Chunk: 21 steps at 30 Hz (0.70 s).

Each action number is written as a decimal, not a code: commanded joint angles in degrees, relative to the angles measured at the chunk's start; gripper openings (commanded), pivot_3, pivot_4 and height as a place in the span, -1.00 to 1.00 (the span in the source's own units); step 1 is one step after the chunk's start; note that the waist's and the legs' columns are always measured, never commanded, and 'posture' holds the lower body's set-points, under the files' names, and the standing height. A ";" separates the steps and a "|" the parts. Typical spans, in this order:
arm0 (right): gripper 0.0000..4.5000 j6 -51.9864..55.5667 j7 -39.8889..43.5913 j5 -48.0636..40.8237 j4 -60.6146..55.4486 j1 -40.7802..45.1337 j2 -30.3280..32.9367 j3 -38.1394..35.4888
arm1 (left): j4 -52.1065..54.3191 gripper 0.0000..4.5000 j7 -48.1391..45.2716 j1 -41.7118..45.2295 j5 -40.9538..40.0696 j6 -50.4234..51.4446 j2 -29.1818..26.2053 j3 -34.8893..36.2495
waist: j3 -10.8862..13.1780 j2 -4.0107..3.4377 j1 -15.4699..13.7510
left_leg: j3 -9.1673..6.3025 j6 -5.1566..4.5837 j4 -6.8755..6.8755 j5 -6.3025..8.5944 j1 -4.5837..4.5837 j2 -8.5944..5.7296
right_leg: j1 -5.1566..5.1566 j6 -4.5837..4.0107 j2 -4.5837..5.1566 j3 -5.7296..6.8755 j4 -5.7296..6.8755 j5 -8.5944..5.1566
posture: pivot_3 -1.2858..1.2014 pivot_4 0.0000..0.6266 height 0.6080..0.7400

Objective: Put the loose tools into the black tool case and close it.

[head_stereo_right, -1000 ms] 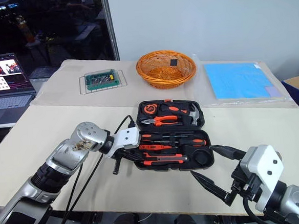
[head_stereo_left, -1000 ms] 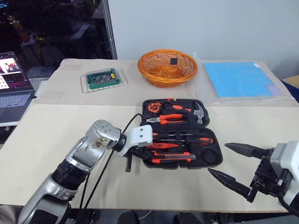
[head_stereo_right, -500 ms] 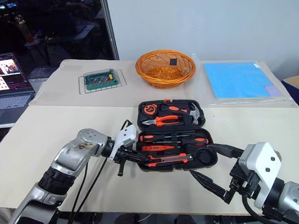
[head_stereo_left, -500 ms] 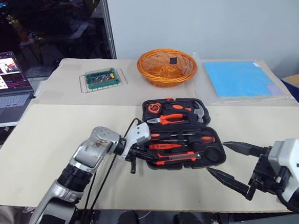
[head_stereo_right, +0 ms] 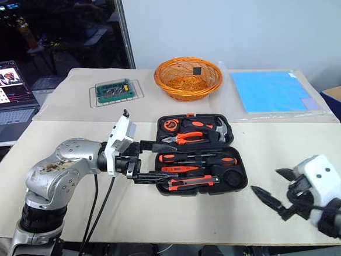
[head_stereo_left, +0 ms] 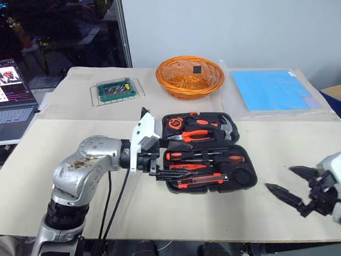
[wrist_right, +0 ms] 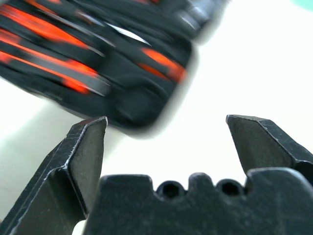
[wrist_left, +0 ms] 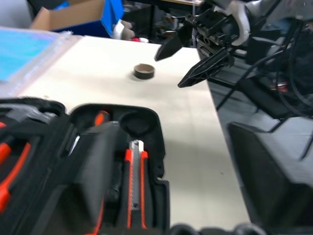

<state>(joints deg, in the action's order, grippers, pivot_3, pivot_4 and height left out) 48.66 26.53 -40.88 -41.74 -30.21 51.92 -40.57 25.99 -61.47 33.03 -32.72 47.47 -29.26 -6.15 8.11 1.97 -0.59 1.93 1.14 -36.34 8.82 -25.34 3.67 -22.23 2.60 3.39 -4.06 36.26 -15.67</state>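
The black tool case (head_stereo_left: 249, 178) lies open in the middle of the table. Its near half holds two black-and-orange screwdrivers (head_stereo_left: 210, 155) and the orange-black utility knife (wrist_left: 134, 181). Pliers (head_stereo_left: 191, 136), a hammer and a tape measure sit in its far half. My left gripper (head_stereo_left: 171, 160) hovers open over the case's left end, nothing between its fingers. My right gripper (head_stereo_left: 279, 178) stands open and empty above the table, right of the case. In the left wrist view the small greyish tape ring (wrist_left: 144, 71) lies on the table just beyond the right gripper (wrist_left: 169, 70).
An orange wicker basket (head_stereo_left: 190, 77) stands behind the case, with a green tray (head_stereo_left: 116, 89) to its left and a blue sheet (head_stereo_left: 270, 90) to its right. A laptop (head_stereo_left: 4, 95) sits at the far left. The table's front edge runs just below my right gripper.
My left gripper has opened, risen and swung up from the case's near left corner to point across its left end. My right gripper has moved right and down, away from the case.
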 commanded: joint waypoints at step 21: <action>-0.27 14.77 1.33 16.75 34.33 33.69 13.43 29.80 | 11.81 1.00 52.05 11.44 5.68 27.17 44.83 -34.31 | 0.23 -0.15 0.87 | -0.37 -0.30 -0.09 0.00 -0.18 -1.00 | 0.07 0.95 0.00 -1.15 -0.02 0.00 | 0.03 -0.52 1.00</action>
<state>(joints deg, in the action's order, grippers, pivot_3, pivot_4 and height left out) 65.70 27.11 -25.74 -8.14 1.97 64.94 -11.08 37.89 -13.39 44.66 -28.53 73.72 6.26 -38.37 8.33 1.82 0.28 1.56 0.79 -36.43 8.79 -25.52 2.61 -22.17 3.57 3.39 -5.30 36.26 -15.66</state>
